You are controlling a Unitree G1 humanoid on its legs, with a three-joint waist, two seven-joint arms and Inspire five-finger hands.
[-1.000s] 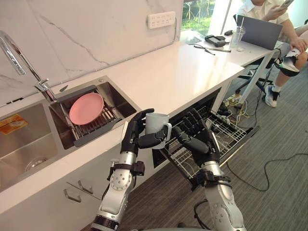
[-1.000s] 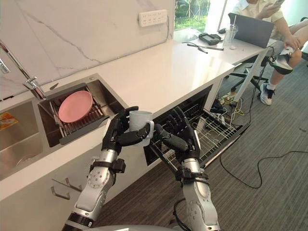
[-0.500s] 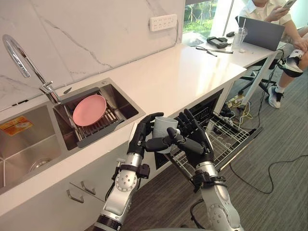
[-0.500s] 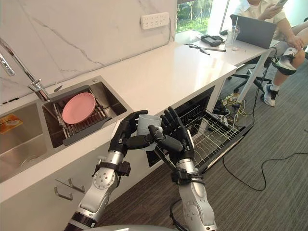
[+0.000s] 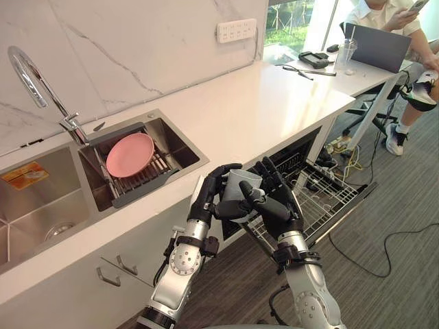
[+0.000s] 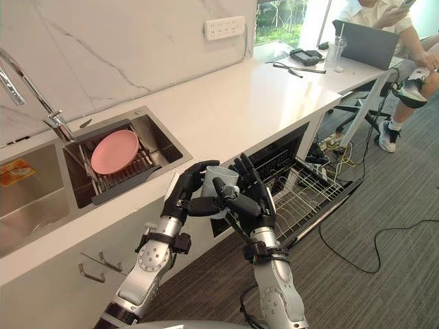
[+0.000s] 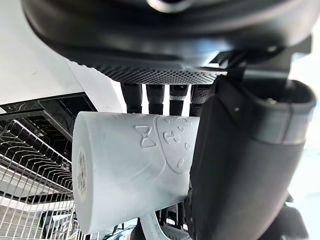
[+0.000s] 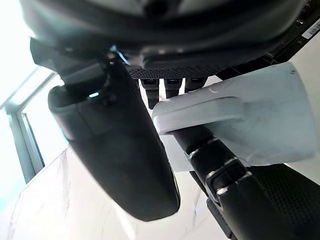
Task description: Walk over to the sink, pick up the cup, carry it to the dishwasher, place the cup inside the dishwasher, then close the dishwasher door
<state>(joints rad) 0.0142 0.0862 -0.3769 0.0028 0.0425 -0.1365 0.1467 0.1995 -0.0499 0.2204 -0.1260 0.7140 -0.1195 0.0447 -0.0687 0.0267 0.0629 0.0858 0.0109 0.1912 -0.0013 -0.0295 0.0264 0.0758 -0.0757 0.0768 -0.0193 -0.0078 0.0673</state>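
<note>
Cup (image 5: 240,182) was clear of the sink (image 5: 180,145) and up in the air. The left hand (image 5: 211,199) gripped it, fingers and thumb curled round the body. The right hand (image 5: 282,211) was right up against the cup on the side away from the left palm. Its fingers were straight and spread, so it was not gripping. The wrist view put the cup's handle (image 8: 200,112) between its thumb and fingers.

Step, as I read it: carry leg, probably a pass from left to right. The pulled-out dishwasher rack (image 5: 321,200) lay just beyond and below the right hand.

Next move likely needed the right hand to close on the handle or body before the left let go, then lower the cup down and forward into the rack. Placing and shutting the dishwasher door (image 5: 343,214) were not yet done.
</note>
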